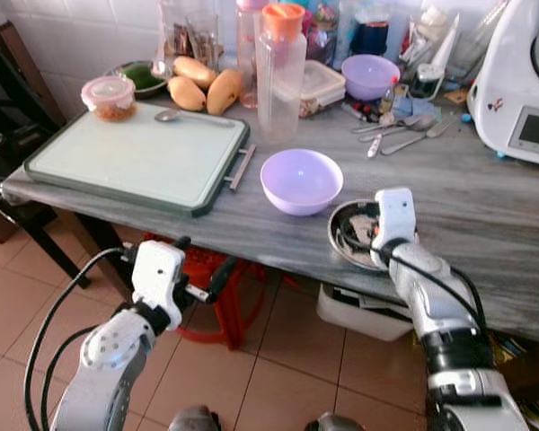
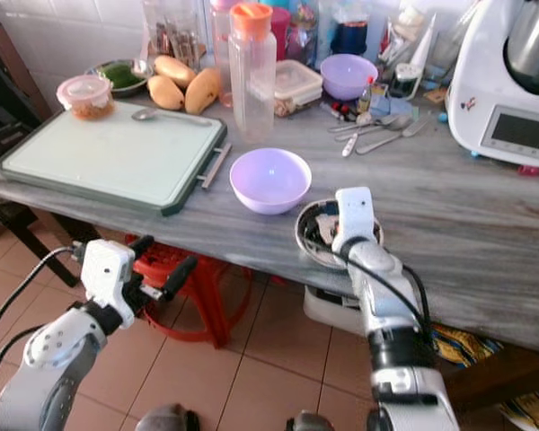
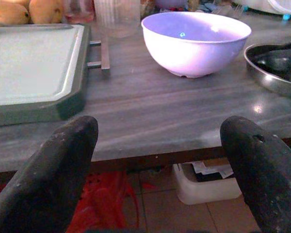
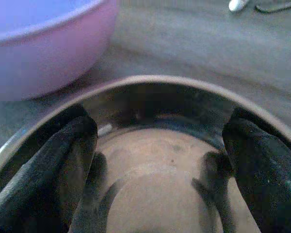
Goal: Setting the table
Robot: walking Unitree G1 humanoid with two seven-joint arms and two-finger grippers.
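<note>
A lilac bowl (image 1: 301, 180) stands upright near the front of the grey marble table (image 1: 485, 215). Just to its right, at the table's front edge, lies a shallow steel dish (image 1: 341, 241). My right gripper (image 1: 366, 229) reaches down into that dish, open, its two fingers (image 4: 63, 160) spread inside the rim and holding nothing. My left gripper (image 1: 202, 262) hangs open in front of the table, left of the bowl (image 3: 194, 41), with nothing between its fingers (image 3: 58, 165).
A green-rimmed cutting board (image 1: 139, 157) with a spoon (image 1: 175, 115) lies at the left. Behind are a pink-lidded tub (image 1: 108, 97), mangoes (image 1: 202, 90), a clear jug (image 1: 280, 72), another lilac bowl (image 1: 370, 76), loose cutlery (image 1: 400, 130) and a white appliance (image 1: 521, 81). A red stool (image 1: 216, 292) and white box (image 1: 359, 310) sit underneath.
</note>
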